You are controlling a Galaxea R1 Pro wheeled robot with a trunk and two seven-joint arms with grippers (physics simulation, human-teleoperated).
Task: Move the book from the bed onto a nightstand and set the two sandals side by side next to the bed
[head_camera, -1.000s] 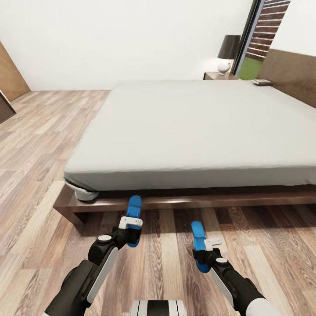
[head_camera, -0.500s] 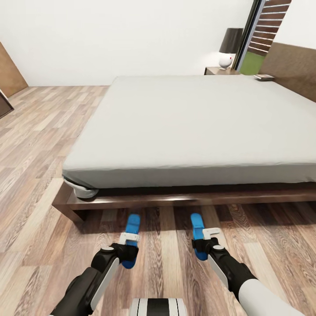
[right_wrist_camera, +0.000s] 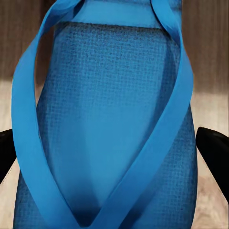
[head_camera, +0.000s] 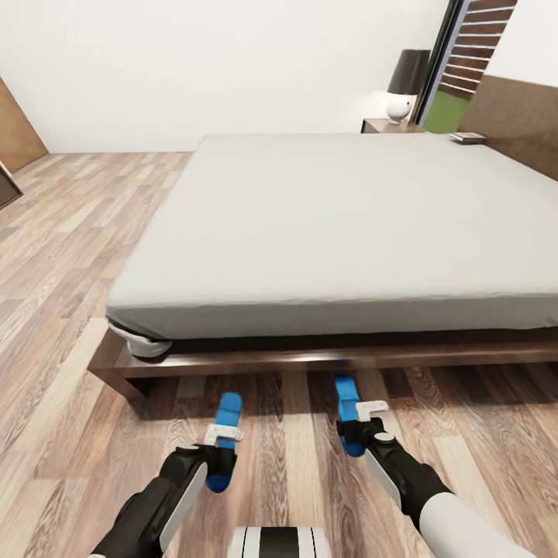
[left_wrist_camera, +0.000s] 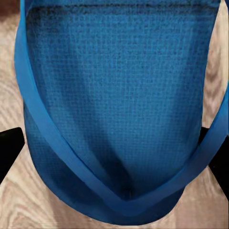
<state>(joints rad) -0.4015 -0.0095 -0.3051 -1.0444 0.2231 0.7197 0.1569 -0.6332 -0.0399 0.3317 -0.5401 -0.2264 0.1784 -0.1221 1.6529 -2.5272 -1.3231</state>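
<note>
The left arm has drawn back from the bed (head_camera: 325, 225) frame. The left gripper (head_camera: 223, 444) pinches the left sandal (head_camera: 224, 434) at seven o'clock; the right gripper (head_camera: 364, 416) pinches the right sandal (head_camera: 347, 409) at five. They look light, floppy, best held across the sole. Open floor (head_camera: 70, 256) lies leftward. The book (head_camera: 467, 137) rests at one o'clock.

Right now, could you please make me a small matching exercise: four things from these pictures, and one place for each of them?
Things:
1. book
2. lamp
3. left sandal
4. right sandal

Places:
A. on the nightstand
B. in the right gripper
C. far corner of the bed
D. in the left gripper

Pairs: 1-C, 2-A, 3-D, 4-B
</note>
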